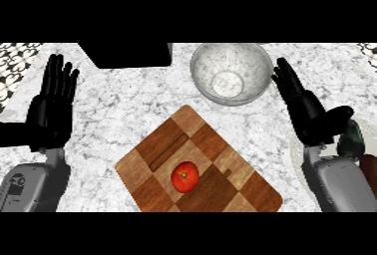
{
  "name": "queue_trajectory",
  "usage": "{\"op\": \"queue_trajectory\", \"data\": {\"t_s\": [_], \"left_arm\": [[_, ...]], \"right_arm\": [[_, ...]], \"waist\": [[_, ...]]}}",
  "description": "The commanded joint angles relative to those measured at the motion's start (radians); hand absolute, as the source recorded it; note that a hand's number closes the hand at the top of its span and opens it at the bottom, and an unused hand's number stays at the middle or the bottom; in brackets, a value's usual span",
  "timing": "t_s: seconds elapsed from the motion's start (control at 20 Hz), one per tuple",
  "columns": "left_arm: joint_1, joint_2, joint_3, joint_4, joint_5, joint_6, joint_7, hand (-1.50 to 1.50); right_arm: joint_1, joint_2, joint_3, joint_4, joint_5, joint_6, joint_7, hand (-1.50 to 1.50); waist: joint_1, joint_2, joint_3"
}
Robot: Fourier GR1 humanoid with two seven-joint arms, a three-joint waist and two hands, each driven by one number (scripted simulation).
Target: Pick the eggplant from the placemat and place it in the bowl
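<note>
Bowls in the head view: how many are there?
1. The bowl stands on the counter beyond the checkered wooden cutting board, close to the open right hand. Nothing shows inside it. No second bowl shows.

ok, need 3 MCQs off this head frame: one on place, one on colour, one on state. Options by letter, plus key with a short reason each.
1. Where does the round red item lie?
A. in the bowl
B. on the checkered wooden cutting board
C. on the bare marble counter

2. What colour is the bowl?
A. speckled white-grey
B. plain red
C. black

3. What state is the right hand in?
A. shut on the red item
B. open, holding nothing
C. curled round the bowl's rim

Key:
1 B: the red item sits on the wooden cutting board, toward its near end.
2 A: the bowl's wall shows a white-grey speckle, much like the counter.
3 B: its fingers are straight and point up beside the bowl, with nothing in them; the left hand rests open the same way at the view's left.
</note>
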Motion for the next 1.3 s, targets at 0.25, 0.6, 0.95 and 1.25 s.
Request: {"op": "queue_trajectory", "data": {"t_s": [0.25,0.6,0.95,1.25], "left_arm": [[0.068,0.035,-0.125,0.047,-0.085,-0.058,0.088,0.00],[0.114,-0.001,-0.156,0.055,-0.081,-0.070,0.072,0.00],[0.127,-0.045,-0.187,0.017,-0.129,-0.040,0.114,0.00],[0.105,-0.024,-0.167,0.030,-0.124,-0.078,0.116,0.00]], "right_arm": [[0.127,-0.144,-0.201,0.210,-0.107,-0.012,0.306,1.50],[0.230,-0.074,-0.335,0.130,0.146,-0.516,0.068,-1.50],[0.199,-0.247,-0.321,-0.032,0.319,-0.526,0.357,-1.50],[0.104,-0.433,-0.351,0.042,0.341,-0.325,0.653,-1.50]], "waist": [[-0.006,0.013,-0.046],[-0.013,0.002,-0.046],[0.014,0.003,-0.048],[0.023,0.006,-0.047]]}}
